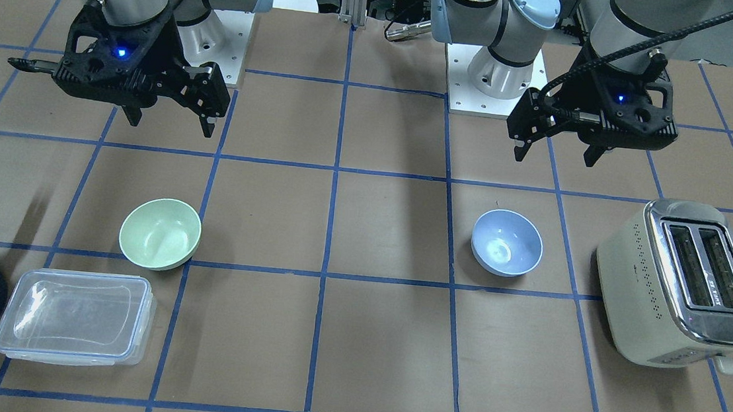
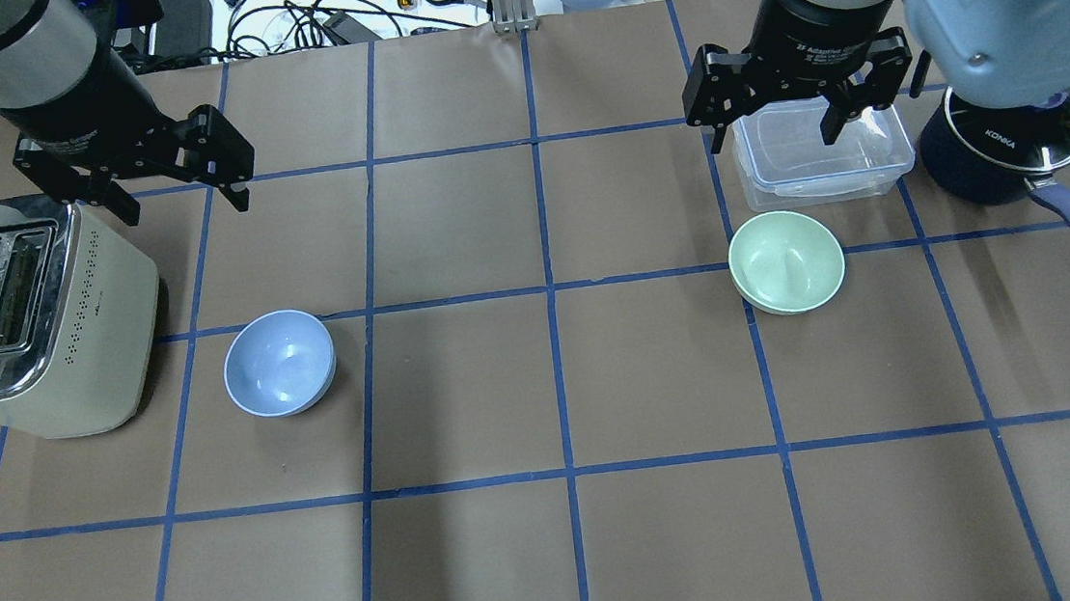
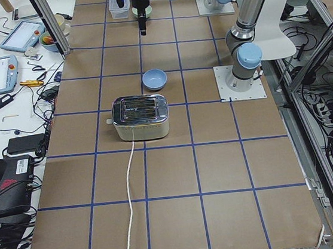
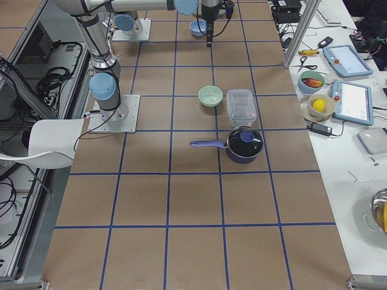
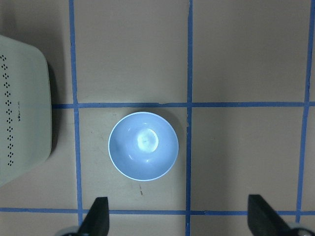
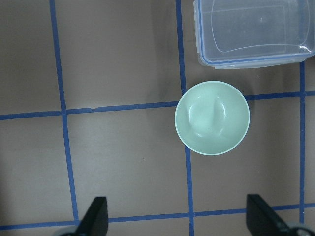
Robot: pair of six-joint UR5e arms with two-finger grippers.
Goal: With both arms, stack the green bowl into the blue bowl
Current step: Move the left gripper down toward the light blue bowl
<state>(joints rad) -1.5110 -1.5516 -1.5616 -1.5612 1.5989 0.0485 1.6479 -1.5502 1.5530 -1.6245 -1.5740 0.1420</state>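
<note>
Brown paper-covered table (image 2: 562, 385) ruled into squares by blue tape, seen from above; my left gripper (image 2: 186, 207) hangs above it with its two black fingers spread wide and nothing between them; my right gripper (image 2: 773, 139) hangs likewise on the other side, fingers apart and empty. The blue bowl (image 2: 279, 363) stands upright on my left half: small, round, smooth and glossy, pale periwinkle, with a soft highlight at its bottom and nothing inside. In my left wrist view it sits below and between my fingertips, untouched. Just beside it stands a cream toaster (image 2: 33, 315), boxy with rounded corners, a shiny metal top with two slots and rows of tiny holes on its side; bowl and toaster are close but apart. The green bowl (image 2: 786, 262) stands upright on my right half, well apart from the blue one: the same round shape and size, pale mint, glossy and empty. Just beyond it lies a clear plastic rectangular box (image 2: 871, 155) with a snap-on lid, near the bowl but not touching. Beside the box sits a dark navy saucepan (image 2: 997, 154) with a lid and a long lilac handle.
</note>
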